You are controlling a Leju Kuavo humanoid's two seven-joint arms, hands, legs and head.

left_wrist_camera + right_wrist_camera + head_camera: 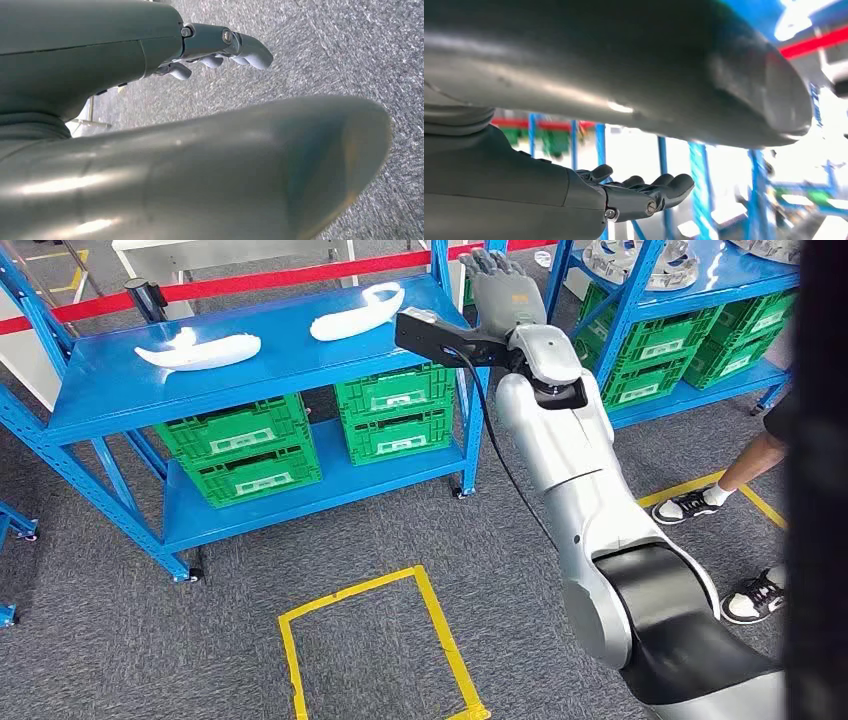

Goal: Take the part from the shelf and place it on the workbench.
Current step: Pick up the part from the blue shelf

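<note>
While two white parts [355, 311] are lying on the blue shelf [120, 390] top, the right hand [507, 290] is reaching beside its right end, fingers apart and holding nothing, seemingly readying a grasp.

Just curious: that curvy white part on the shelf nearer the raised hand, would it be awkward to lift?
Possibly. The white part looks moulded and rigid, so it should not flop. Its smooth, curved shell may slip or rock. The right hand holds nothing.

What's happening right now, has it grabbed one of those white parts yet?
Right hand raised near the shelf's corner, open, holding nothing. Left hand hanging over the carpet, empty. Both white parts lie on the shelf top, untouched. Path clear.
</note>
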